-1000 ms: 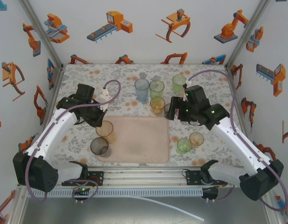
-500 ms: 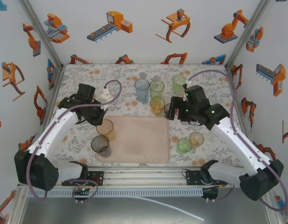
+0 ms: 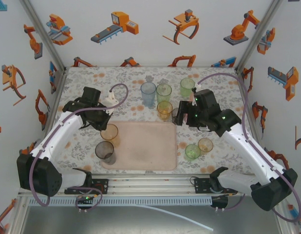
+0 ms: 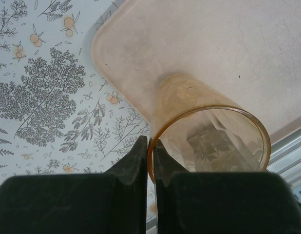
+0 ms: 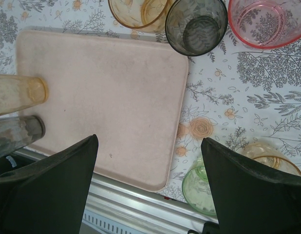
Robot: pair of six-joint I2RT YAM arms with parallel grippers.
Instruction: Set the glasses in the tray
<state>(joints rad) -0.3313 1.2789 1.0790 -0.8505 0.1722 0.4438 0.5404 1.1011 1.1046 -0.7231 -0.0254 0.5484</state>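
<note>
While the left gripper (image 3: 104, 123) pinches the rim of an orange tumbler (image 3: 109, 132), the top view shows that tumbler standing on the far left corner of the pink tray (image 3: 145, 146). A grey tumbler (image 3: 104, 151) stands just beside it at the tray's left edge. So I think the step is putting this glass down. Next the fingers should let go and lift straight up, or the rim may catch and tip it. The right gripper (image 3: 179, 118) hangs near the tray's far right corner. Six more tumblers stand on the flowery cloth (image 3: 82, 83).

From the left wrist you see more: one finger inside the rim, one outside, squeezed tight, and the tumbler's bottom touching the tray.

From the right wrist, its own fingers are wide apart with nothing between them. Past the tray stand a dark grey tumbler (image 5: 196, 24) and a pink tumbler (image 5: 267, 19), which the top view does not show clearly
</note>
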